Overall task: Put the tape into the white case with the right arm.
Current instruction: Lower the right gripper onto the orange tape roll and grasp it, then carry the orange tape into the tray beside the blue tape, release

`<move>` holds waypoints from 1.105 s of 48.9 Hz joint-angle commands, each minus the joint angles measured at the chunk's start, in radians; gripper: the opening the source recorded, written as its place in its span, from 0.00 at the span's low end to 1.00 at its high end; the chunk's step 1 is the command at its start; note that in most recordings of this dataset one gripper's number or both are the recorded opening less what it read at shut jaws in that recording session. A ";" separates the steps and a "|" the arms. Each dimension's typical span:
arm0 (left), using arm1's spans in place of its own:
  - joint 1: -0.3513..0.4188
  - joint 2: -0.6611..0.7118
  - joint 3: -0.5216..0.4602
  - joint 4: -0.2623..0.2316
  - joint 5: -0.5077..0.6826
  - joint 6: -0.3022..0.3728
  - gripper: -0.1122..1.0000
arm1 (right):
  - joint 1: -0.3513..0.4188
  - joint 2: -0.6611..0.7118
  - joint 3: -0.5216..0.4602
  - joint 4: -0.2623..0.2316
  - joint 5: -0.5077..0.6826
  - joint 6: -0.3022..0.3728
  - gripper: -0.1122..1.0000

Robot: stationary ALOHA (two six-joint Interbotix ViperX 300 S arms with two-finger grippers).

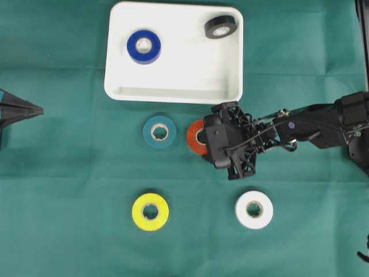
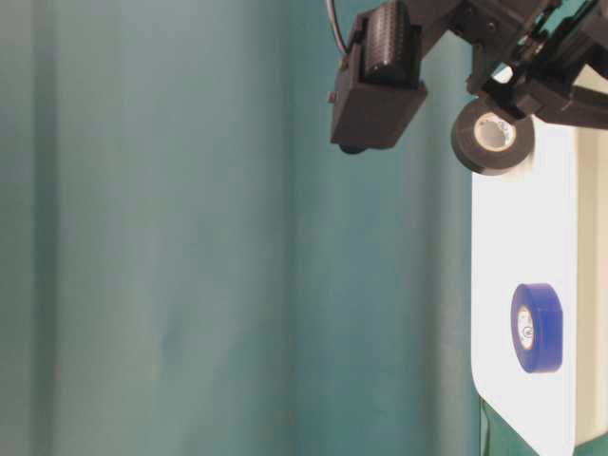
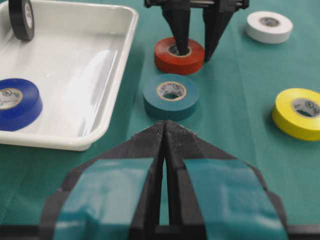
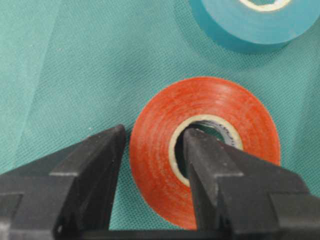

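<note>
A red tape roll [image 1: 195,137] lies flat on the green cloth just below the white case [image 1: 173,95]. My right gripper [image 1: 209,138] comes at it from the right. In the right wrist view one finger [image 4: 210,165] stands inside the core of the red tape [image 4: 215,97] and the other finger [image 4: 95,160] presses its outer edge, so the right gripper [image 4: 155,134] is shut on the roll's wall. The left wrist view shows the same grip [image 3: 194,52] on the red tape [image 3: 179,57]. My left gripper [image 1: 40,109] rests shut at the left edge.
The case holds a blue roll [image 1: 144,46] lying flat and a black roll [image 1: 221,26] leaning at its far right corner. A teal roll [image 1: 159,131] lies close left of the red one. Yellow [image 1: 150,212] and white [image 1: 254,209] rolls lie nearer the front.
</note>
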 commanded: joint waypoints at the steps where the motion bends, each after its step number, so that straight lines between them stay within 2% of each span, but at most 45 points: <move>1: 0.003 0.006 -0.011 0.000 -0.005 0.000 0.10 | -0.009 -0.026 -0.014 -0.002 0.006 -0.002 0.16; 14: 0.003 0.008 -0.012 -0.002 -0.005 0.000 0.10 | 0.012 -0.084 -0.029 -0.002 0.009 0.000 0.12; 28: 0.003 0.006 -0.011 -0.002 -0.005 0.000 0.10 | 0.032 -0.135 -0.083 -0.002 0.110 0.000 0.12; 35: 0.003 0.008 -0.012 -0.002 -0.005 0.000 0.10 | 0.032 -0.130 -0.089 -0.002 0.123 0.000 0.12; 44: 0.003 0.008 -0.011 0.000 -0.005 0.000 0.10 | 0.009 -0.130 -0.097 -0.002 0.123 -0.002 0.12; 54: 0.003 0.006 -0.011 0.000 -0.005 0.000 0.10 | -0.066 -0.130 -0.124 -0.002 0.121 -0.005 0.12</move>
